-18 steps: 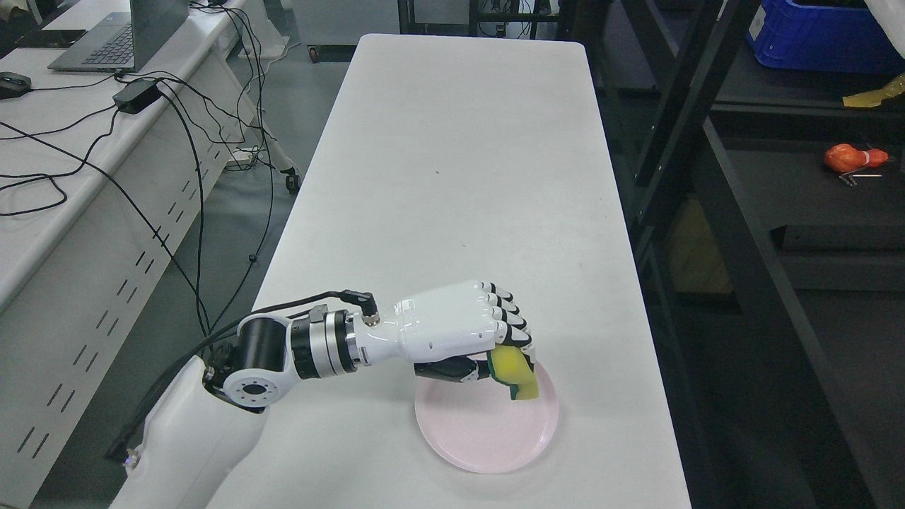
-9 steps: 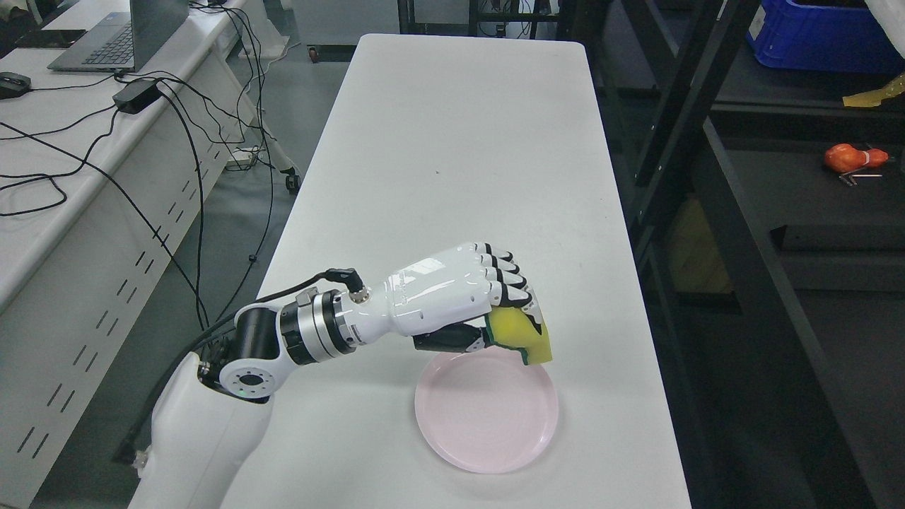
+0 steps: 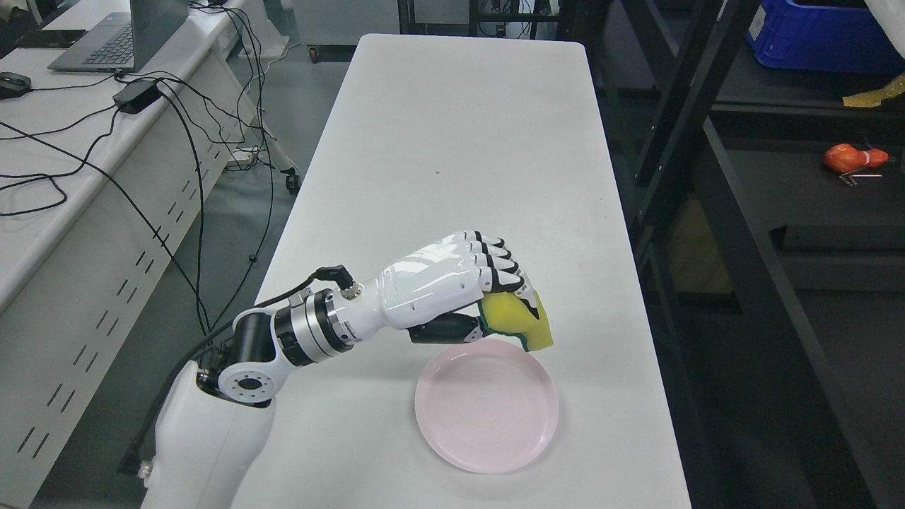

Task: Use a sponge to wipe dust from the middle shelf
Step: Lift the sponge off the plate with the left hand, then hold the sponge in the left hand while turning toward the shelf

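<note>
Sponge (image 3: 515, 319) is rising off the plate (image 3: 486, 404) toward twelve o'clock; my left hand (image 3: 459, 286) fingers are clamping it, shelf next.

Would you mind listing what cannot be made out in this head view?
- Sponge: much of it is covered by the left hand.
- Shelf rack: dark and cut off by the right edge; which level is the middle one is unclear.
- Orange object: too small to identify.
- Right arm: out of frame.
</note>
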`<state>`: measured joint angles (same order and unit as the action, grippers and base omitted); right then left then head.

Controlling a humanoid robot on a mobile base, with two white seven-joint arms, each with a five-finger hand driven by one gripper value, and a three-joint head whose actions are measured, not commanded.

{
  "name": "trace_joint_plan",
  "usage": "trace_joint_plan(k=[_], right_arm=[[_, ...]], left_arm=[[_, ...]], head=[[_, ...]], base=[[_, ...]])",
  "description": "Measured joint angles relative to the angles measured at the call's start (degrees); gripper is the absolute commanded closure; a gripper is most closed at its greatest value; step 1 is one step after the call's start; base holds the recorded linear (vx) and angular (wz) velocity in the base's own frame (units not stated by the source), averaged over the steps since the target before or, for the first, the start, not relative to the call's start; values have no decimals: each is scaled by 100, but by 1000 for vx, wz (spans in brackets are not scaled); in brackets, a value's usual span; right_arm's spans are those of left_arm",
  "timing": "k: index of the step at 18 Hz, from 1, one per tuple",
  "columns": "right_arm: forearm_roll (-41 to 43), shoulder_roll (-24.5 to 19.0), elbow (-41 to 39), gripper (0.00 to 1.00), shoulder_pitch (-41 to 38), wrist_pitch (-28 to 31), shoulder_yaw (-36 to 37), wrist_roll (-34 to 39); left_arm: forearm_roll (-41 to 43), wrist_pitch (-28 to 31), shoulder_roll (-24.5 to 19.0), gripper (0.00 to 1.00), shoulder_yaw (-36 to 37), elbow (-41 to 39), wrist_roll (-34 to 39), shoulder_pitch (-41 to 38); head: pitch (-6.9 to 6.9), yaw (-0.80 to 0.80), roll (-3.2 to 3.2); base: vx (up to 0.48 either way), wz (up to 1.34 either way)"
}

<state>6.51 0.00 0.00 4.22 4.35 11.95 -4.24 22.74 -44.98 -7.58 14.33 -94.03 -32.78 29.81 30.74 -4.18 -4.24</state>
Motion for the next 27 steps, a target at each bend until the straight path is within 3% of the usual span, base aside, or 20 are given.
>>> trace_joint_plan(k=[15,27], right_arm=[[0,0,0,0,1,0,0,0],[0,0,0,0,1,0,-1,0]], left_arm=[[-6,-1,144,100,-137,-8,5,-114],[-7,-1,183,100,-167,-6,5,-178]], head=[[0,0,0],[0,0,0]], base=[[-4,0],[-157,-1]])
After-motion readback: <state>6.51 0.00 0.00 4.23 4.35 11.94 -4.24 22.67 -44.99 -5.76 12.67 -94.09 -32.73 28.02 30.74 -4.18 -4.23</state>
